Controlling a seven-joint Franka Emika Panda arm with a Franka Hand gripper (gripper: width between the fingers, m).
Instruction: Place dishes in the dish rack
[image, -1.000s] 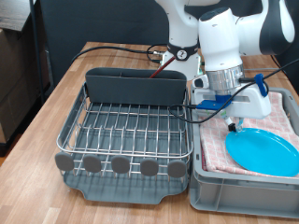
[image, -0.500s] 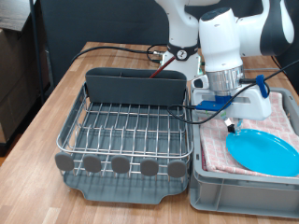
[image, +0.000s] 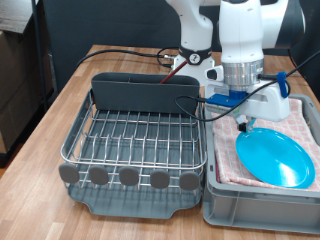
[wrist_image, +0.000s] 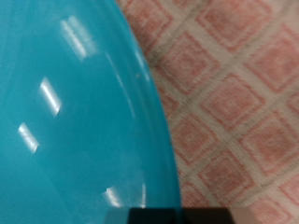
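The round light-blue plate (image: 276, 158) is tilted over the pink checked cloth (image: 301, 118) in the grey crate (image: 250, 203), with its edge towards the exterior view's left raised. My gripper (image: 243, 127) is at that raised edge and shut on it. In the wrist view the plate (wrist_image: 75, 121) fills most of the picture, with the cloth (wrist_image: 234, 84) beside it. The silver wire dish rack (image: 135, 140) stands empty of dishes to the exterior view's left of the crate, with its dark grey caddy (image: 145, 95) at the back. A reddish-brown handle sticks out of the caddy, and the mug does not show.
Grey round knobs (image: 130, 177) line the rack's near edge above the grey drip tray (image: 140, 207). Black cables (image: 120, 52) run across the wooden table (image: 50, 120) behind the rack. The arm's cables (image: 215, 108) hang over the crate's back-left corner.
The gripper has risen and shifted slightly to the exterior view's left. The plate's gripped edge has come up with it, and the plate is now tilted more steeply.
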